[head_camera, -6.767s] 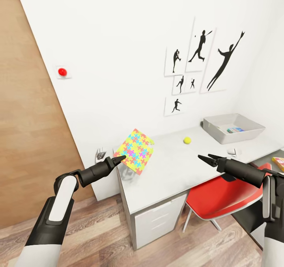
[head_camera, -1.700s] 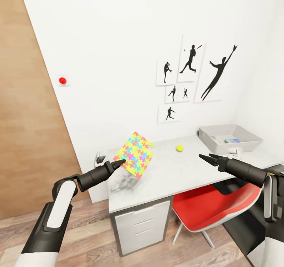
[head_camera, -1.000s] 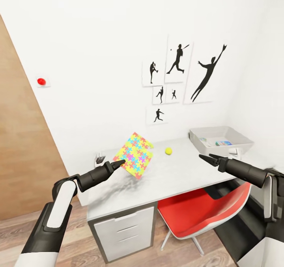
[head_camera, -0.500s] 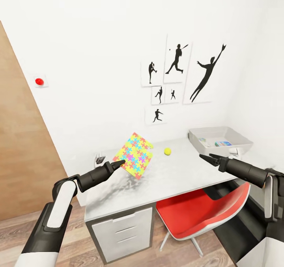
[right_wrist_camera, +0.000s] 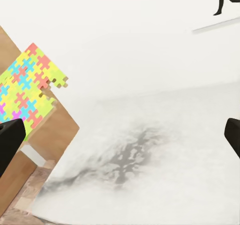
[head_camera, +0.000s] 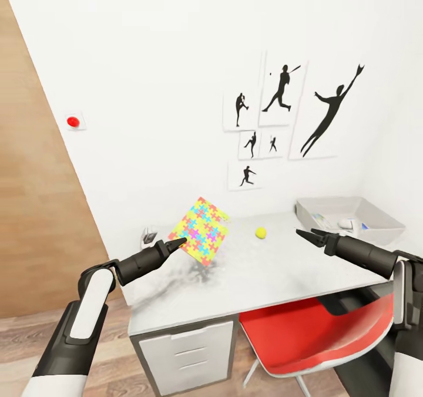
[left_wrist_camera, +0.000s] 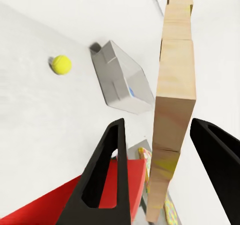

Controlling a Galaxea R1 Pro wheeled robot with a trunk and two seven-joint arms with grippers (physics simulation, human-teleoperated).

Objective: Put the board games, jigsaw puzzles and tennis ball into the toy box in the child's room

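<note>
White wall with black sports silhouettes (head_camera: pixel 294 115) backs the light-grey counter (head_camera: pixel 276 273), which now sits further right in the head view than half a second ago: the whole picture has swung, so the camera turned, not the things.

At nine o'clock of the counter, the left claw (head_camera: pixel 176 243) is clenched on a corner of the jigsaw puzzle (head_camera: pixel 200 231), holding the bright sheet tilted up above the counter's near-left end. In the left wrist view the sheet shows edge-on between the two fingers (left_wrist_camera: pixel 107 180).

Towards the middle, the tennis ball (head_camera: pixel 261 232) lies on the counter, well apart from the puzzle. At three o'clock the toy box (head_camera: pixel 382 229) stands at the far right end, now partly hidden by the right arm, with a few small items inside, too small to name. The right claw (head_camera: pixel 304 234) hovers released and empty, near the box.

My reading: the puzzle is mid-carry, the robot lining up; the box is yet to be reached.
</note>
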